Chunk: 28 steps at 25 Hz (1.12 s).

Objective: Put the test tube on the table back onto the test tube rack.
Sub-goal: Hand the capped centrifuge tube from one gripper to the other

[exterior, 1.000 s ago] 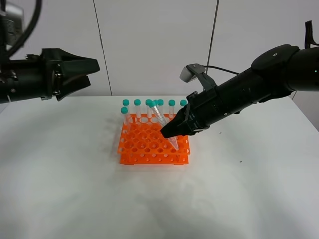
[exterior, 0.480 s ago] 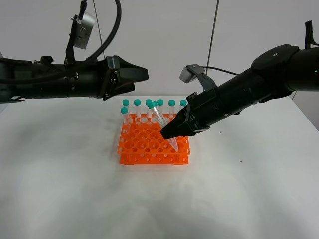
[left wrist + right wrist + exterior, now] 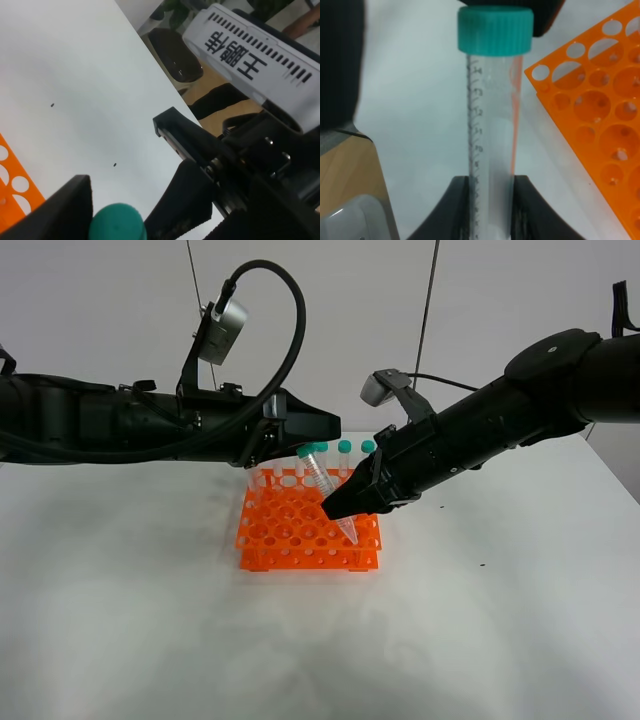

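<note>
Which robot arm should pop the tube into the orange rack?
Probably right: the right gripper is shut on the test tube, tip down over the test tube rack. The left gripper is open, holding nothing, near the cap.

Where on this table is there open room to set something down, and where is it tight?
Free: the white table in front of the orange rack and to its left. Crowded: above the rack, where the left gripper, the right gripper holding the test tube and the capped tubes meet.
</note>
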{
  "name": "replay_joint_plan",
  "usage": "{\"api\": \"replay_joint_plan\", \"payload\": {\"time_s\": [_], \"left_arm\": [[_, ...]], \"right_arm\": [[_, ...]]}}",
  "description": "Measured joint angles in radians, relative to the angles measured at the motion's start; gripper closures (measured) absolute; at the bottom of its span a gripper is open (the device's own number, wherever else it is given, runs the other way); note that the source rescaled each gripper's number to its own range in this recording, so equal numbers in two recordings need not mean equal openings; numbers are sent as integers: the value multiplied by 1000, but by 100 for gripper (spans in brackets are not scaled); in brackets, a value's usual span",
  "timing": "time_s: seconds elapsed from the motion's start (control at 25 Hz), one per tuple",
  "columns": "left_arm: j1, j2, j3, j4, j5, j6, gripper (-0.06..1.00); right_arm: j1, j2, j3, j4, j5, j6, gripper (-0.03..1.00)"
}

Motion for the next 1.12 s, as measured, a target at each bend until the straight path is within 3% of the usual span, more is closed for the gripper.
{"api": "replay_joint_plan", "payload": {"time_s": [0.8,1.12], "left_arm": [[0,0,0,54,-4,-26,-5],[0,0,0,54,-9,-26,22]], "right_arm": [[0,0,0,37,-19,0,93],[0,0,0,37,-2,0,93]]}}
